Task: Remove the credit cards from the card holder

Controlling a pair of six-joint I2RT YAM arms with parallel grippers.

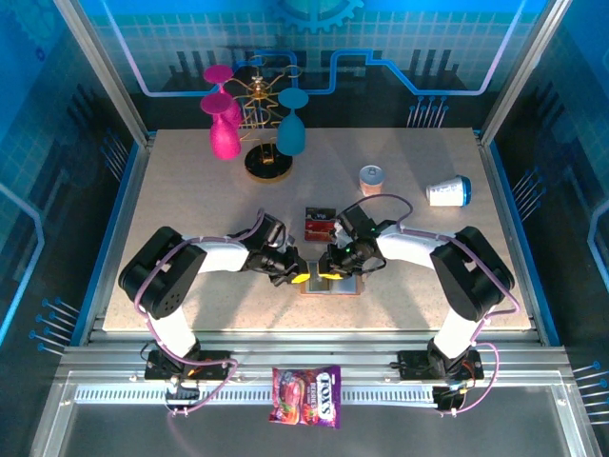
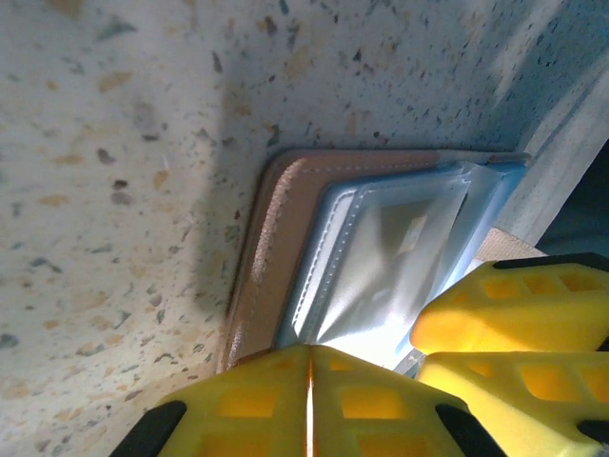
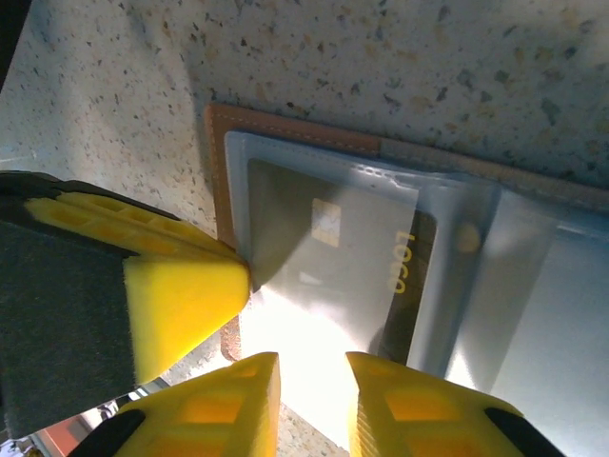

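Observation:
The card holder [image 1: 333, 284] lies open on the table, tan outside [image 2: 257, 257] and grey-blue inside [image 3: 533, 314]. A credit card [image 3: 333, 257] with a chip and the word LOGO sits in its clear pocket. More credit cards [image 1: 319, 224], red and dark, lie on the table just behind it. My left gripper [image 2: 309, 381] [image 1: 298, 277] is shut, at the holder's left edge. The left gripper's finger [image 3: 186, 295] is at the middle of that edge. My right gripper [image 3: 312, 395] [image 1: 335, 269] hovers over the pocket's edge, jaws slightly apart, nothing pinched. The right gripper's fingers [image 2: 514, 319] are over the pocket.
At the back left a rack [image 1: 259, 157] holds pink glasses [image 1: 225, 133] and a teal one [image 1: 290, 133]. A can [image 1: 371, 177] and a tipped cup [image 1: 447, 191] stand behind the right arm. A candy bag [image 1: 306, 395] lies on the front rail.

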